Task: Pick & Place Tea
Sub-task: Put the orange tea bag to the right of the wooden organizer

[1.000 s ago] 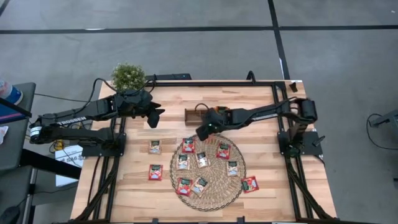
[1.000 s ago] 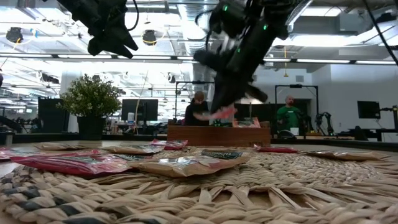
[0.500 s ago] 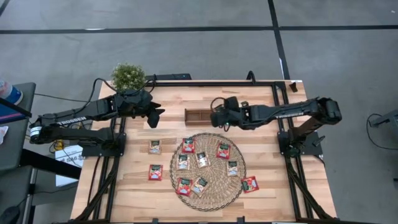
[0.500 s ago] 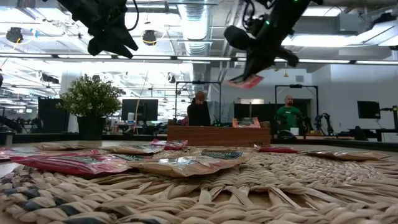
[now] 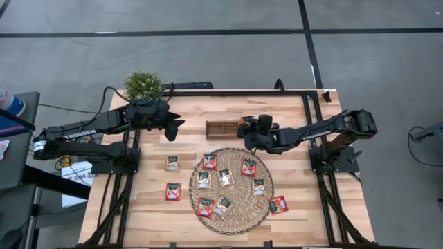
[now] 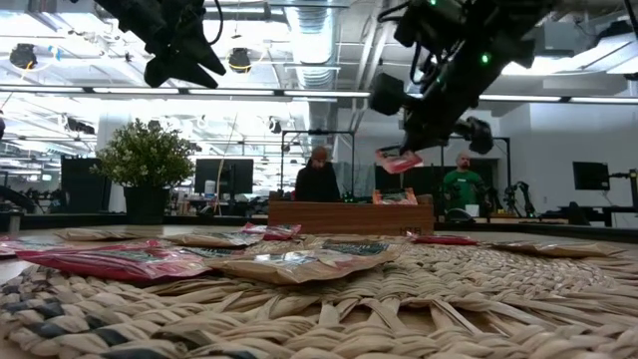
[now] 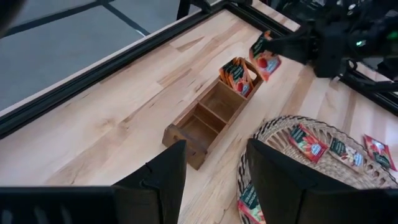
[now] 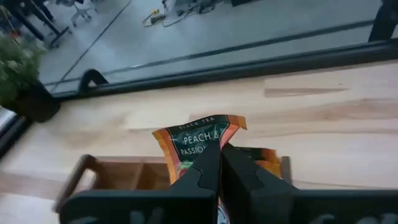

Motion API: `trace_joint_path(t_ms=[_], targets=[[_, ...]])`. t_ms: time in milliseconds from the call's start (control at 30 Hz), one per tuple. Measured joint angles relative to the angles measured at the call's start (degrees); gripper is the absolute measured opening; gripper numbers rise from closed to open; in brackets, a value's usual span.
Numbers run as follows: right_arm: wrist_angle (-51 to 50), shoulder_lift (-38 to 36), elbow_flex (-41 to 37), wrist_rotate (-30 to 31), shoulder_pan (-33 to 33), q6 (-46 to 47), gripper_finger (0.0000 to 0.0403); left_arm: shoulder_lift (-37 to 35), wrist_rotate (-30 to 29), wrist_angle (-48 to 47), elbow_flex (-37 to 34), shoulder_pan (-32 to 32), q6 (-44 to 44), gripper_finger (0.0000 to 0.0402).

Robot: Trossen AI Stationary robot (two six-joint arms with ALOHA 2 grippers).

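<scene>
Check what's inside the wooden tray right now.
The tray has sachets standing in its end compartment nearest the right hand; the other two look empty. How many are stacked there can't be counted.

The right gripper [image 5: 243, 128], clamped on a red-orange tea sachet [image 8: 198, 145], is no longer at the far edge of the wicker mat [image 5: 267, 201], where it hung a second ago; it now sits over the near-right end of the wooden tray [image 5: 223, 128]. Half a second ago it was raised higher and its arm lay straighter across the table; now the elbow bends and the sachet [image 6: 398, 161] hangs lower in the low view, just above the tray's right compartment, where other sachets [image 7: 236, 73] already stand. The mat shows the same sachets as a second ago.
</scene>
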Motion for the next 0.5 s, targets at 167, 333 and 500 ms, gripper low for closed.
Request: trace_joint_path(t_ms=[167, 333, 500], targets=[[9.18, 2.09, -4.74, 2.51, -0.95, -0.67, 0.0000, 0.00, 0.78, 0.00, 0.00, 0.00, -0.02, 0.0161], [13.86, 5.44, -5.21, 2.83, -1.55, -2.67, 0.0000, -0.02, 1.68, 0.12, 0.00, 0.00, -0.04, 0.0161], [23.29, 9.53, -4.90, 1.07, -1.60, -9.17, 0.0000, 0.00, 1.82, 0.35, 0.00, 0.00, -0.04, 0.0161]])
